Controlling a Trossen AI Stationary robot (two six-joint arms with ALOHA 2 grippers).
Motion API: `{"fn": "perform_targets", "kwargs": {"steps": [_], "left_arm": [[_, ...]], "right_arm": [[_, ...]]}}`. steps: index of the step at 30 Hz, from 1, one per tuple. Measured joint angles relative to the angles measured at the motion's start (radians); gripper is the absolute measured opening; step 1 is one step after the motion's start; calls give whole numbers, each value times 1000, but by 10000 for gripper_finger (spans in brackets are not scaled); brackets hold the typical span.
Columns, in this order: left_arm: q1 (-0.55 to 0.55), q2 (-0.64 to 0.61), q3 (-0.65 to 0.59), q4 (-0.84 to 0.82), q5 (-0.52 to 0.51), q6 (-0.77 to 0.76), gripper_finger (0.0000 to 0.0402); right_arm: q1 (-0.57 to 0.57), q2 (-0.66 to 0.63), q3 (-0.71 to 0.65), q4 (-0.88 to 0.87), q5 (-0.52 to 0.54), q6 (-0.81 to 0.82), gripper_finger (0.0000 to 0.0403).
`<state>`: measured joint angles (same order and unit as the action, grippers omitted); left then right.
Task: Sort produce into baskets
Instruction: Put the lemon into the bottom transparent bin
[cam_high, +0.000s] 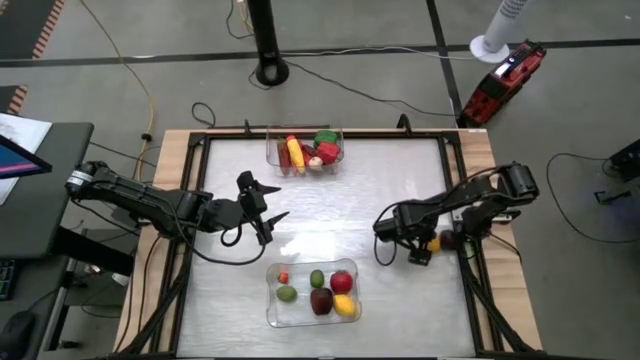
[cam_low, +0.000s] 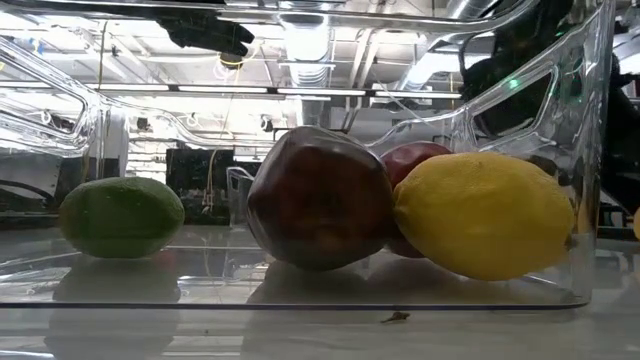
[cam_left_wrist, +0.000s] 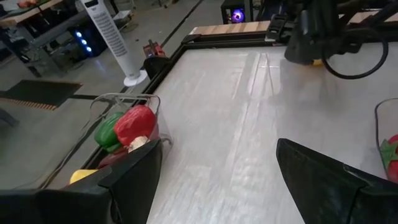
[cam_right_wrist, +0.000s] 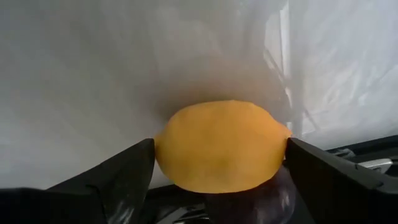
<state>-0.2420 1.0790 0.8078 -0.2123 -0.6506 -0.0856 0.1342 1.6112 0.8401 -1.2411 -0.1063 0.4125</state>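
High view, my right gripper (cam_high: 424, 250): low by the table's right edge, fingers on either side of an orange-yellow fruit (cam_high: 427, 244); a dark purple piece (cam_high: 449, 241) lies just beside it, close to the frame rail.
High view, my left gripper (cam_high: 268, 210): fingers spread wide, holding nothing, over bare table left of centre.
High view, baskets: the far bin (cam_high: 275, 152) sits against the far edge with red, green, yellow and whitish pieces; the near bin (cam_high: 273, 307) sits by the near edge with a lime, apples, a lemon (cam_high: 345, 306) and a small red piece.
High view, open room: a broad bare strip of table (cam_high: 390, 180) between the two bins.
Low view: through the near bin's clear wall, a green lime (cam_low: 121, 216) apart from a dark red apple (cam_low: 319, 197) and the lemon, which are touching.
Left wrist view: my fingers (cam_left_wrist: 134, 174) stand well apart; the far bin is near one of them; bare table ahead runs to the wooden edge.
Right wrist view: my fingers close against both sides of the orange-yellow fruit, the purple piece just under it.
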Motion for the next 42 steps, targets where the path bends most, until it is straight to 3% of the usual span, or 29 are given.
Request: {"fn": "perform_targets", "kwargs": {"steps": [8, 20, 24, 28, 36, 42], "left_arm": [[0, 0, 0, 0, -1, 12, 304], [0, 0, 0, 0, -3, 14, 304], [0, 0, 0, 0, -5, 14, 304], [0, 0, 0, 0, -4, 14, 304], [0, 0, 0, -23, -3, 15, 304], [0, 0, 0, -31, -3, 34, 304]], "right_arm": [[18, 1, -9, 58, 64, -94, 352], [14, 2, 16, 114, 94, -134, 204], [0, 2, 90, 56, 122, -128, 179], [-8, 1, 181, -51, 128, -87, 202], [-4, -7, 204, -177, 96, 37, 328], [5, -8, 152, -162, -73, 82, 394]]}}
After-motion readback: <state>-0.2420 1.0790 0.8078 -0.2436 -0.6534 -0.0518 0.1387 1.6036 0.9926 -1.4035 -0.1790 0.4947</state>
